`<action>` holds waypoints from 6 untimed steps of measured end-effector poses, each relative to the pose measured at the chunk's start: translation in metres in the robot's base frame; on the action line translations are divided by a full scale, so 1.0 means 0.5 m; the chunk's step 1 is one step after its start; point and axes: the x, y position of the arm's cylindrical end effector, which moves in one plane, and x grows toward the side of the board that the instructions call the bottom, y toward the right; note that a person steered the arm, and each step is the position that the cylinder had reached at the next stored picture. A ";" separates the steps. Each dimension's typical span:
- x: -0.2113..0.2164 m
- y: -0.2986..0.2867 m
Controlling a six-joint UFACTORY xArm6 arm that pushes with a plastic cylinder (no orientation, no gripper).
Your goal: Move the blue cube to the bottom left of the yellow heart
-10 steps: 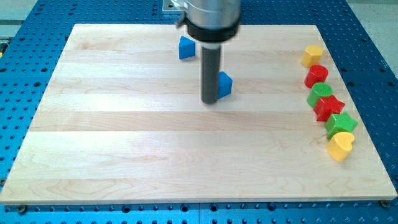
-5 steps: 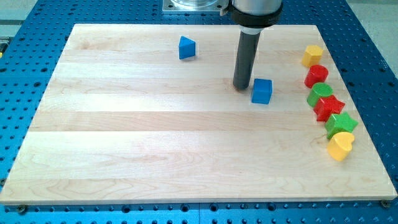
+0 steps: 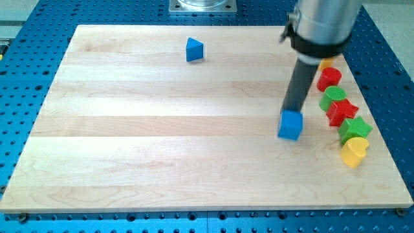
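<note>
The blue cube (image 3: 290, 125) lies on the wooden board (image 3: 162, 142) right of centre. My tip (image 3: 294, 111) touches the cube's upper edge, just above it. The yellow heart (image 3: 354, 152) lies near the board's right edge, to the right of the cube and a little lower. The rod's body hides part of the yellow block at the top of the right column.
A blue triangular block (image 3: 194, 50) lies near the view's top, left of centre. Along the right edge stand a red round block (image 3: 329, 79), a green block (image 3: 334, 97), a red star (image 3: 341, 111) and a green star (image 3: 354, 129).
My tip has swept from the board's upper middle to the right and downward, pushing the blue cube along toward the yellow heart. The other blocks have not moved.
</note>
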 end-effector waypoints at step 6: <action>0.211 0.050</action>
